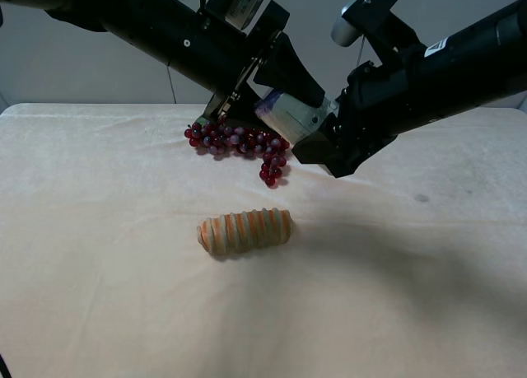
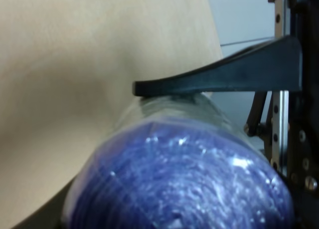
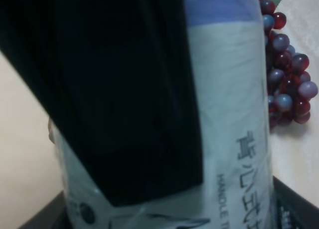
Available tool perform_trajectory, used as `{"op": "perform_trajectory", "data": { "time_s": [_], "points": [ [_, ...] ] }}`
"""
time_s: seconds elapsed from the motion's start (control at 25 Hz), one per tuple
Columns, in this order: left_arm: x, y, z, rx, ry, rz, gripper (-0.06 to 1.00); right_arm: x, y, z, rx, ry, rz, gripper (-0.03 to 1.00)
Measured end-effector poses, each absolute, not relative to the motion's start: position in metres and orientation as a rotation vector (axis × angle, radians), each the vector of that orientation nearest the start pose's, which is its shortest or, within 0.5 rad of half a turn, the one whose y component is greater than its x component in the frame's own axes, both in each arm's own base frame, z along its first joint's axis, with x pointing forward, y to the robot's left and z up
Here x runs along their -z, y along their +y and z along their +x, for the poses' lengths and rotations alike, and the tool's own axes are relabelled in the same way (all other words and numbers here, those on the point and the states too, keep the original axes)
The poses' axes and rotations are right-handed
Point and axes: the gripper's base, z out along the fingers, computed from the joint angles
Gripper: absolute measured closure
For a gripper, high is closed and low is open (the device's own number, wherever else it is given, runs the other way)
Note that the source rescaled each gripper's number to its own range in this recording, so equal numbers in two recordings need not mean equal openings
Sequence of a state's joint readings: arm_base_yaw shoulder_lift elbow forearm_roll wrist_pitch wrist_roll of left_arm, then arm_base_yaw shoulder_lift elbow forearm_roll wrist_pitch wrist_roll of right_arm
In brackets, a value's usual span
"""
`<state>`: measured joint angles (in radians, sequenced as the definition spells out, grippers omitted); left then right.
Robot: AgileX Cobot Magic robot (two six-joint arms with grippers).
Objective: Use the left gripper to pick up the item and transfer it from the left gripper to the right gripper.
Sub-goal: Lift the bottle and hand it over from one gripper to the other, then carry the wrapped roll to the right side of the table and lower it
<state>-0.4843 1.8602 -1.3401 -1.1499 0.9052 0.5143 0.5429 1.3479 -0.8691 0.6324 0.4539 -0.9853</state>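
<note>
The item [image 1: 290, 114], a cream-white cylinder with purple-blue ends, hangs in the air above the grapes, between both grippers. My left gripper [image 1: 280, 102] is shut on it. One of its fingers [image 2: 224, 77] lies along the wrap, and the purple end [image 2: 184, 189] fills the left wrist view. My right gripper [image 1: 319, 137] holds the item's other end. In the right wrist view the item [image 3: 229, 114] sits between my right fingertips [image 3: 294, 204], which touch its sides, and a left finger [image 3: 124, 89] crosses in front.
A bunch of dark red grapes [image 1: 239, 141] lies on the cream tablecloth [image 1: 99, 254] just under the grippers; it also shows in the right wrist view [image 3: 286, 74]. A striped orange-tan bread roll [image 1: 245, 231] lies nearer the front, at the middle.
</note>
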Motion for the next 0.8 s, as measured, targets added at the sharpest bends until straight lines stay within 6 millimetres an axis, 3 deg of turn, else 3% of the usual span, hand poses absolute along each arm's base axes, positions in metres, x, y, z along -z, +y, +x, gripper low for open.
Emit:
{"op": "perform_trajectory", "data": {
  "time_s": [0.04, 0.08, 0.12, 0.16, 0.24, 0.32, 0.52, 0.8],
  "points": [
    [-0.248, -0.241, 0.318, 1.361, 2.556, 0.429, 0.85, -0.271, 0.164, 0.227, -0.375, 2.015, -1.176, 0.95],
    [-0.248, -0.242, 0.321, 1.352, 2.541, 0.384, 0.66, -0.27, 0.164, 0.226, -0.382, 2.02, -1.183, 0.96],
    [-0.249, -0.242, 0.323, 1.346, 2.528, 0.357, 0.4, -0.269, 0.165, 0.224, -0.393, 2.029, -1.201, 0.96],
    [-0.25, -0.241, 0.325, 1.34, 2.52, 0.334, 0.22, -0.269, 0.165, 0.223, -0.399, 2.032, -1.21, 0.96],
    [-0.25, -0.241, 0.326, 1.337, 2.517, 0.322, 0.06, -0.268, 0.165, 0.223, -0.399, 2.033, -1.211, 0.96],
    [-0.25, -0.241, 0.326, 1.337, 2.517, 0.322, -0.01, -0.268, 0.165, 0.223, -0.399, 2.033, -1.211, 0.96],
    [-0.257, -0.234, 0.328, 1.323, 2.499, 0.322, -0.05, -0.268, 0.165, 0.223, -0.4, 2.034, -1.21, 0.96],
    [-0.309, -0.175, 0.324, 1.129, 2.428, 0.331, -0.06, -0.268, 0.165, 0.223, -0.403, 2.039, -1.202, 0.96]
  ]
}}
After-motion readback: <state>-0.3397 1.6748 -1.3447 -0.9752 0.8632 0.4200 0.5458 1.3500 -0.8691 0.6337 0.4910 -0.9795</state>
